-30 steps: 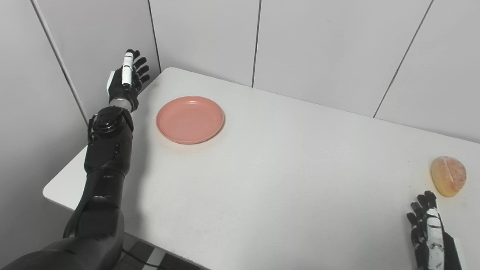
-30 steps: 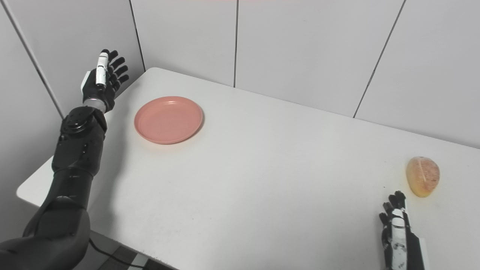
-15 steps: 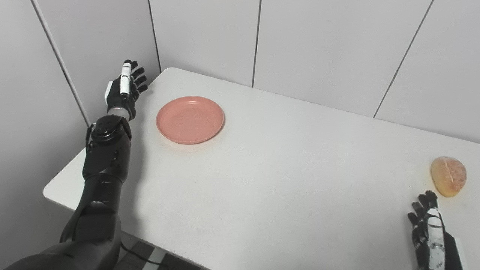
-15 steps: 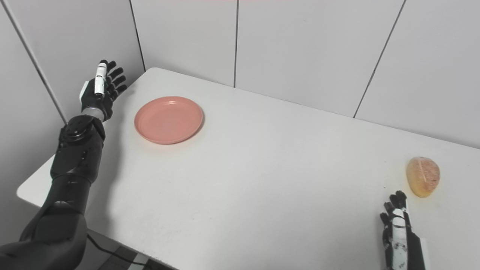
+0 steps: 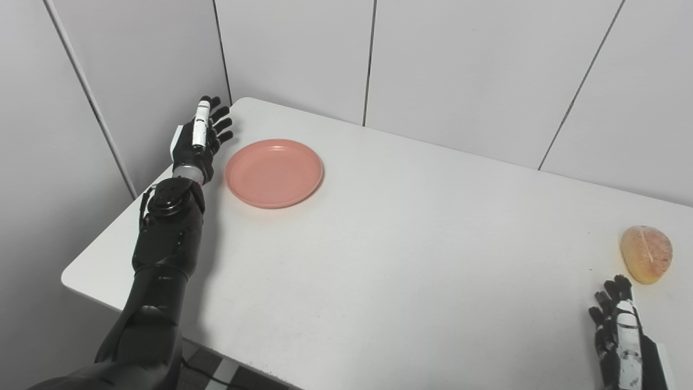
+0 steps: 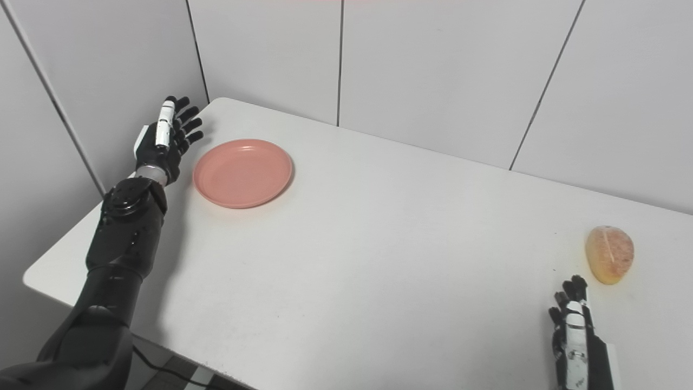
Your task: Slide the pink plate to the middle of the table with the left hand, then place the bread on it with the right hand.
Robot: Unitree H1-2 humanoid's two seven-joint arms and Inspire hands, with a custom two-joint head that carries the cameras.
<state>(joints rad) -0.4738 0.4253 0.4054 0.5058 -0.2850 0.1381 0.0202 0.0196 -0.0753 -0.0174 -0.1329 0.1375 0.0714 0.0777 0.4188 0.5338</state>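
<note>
The right hand (image 5: 622, 341) is cut off by the frame's bottom edge, fingers apart; the left hand (image 5: 199, 142), spread empty, is held beside the pink plate (image 5: 274, 172).

I see the plate (image 5: 274, 172) on the counter (image 5: 379, 244) near its far left corner, my left hand (image 5: 199, 142) just left of it. The bread (image 5: 646, 254) lies at the right edge, my right hand (image 5: 620, 338) in front of it.
</note>
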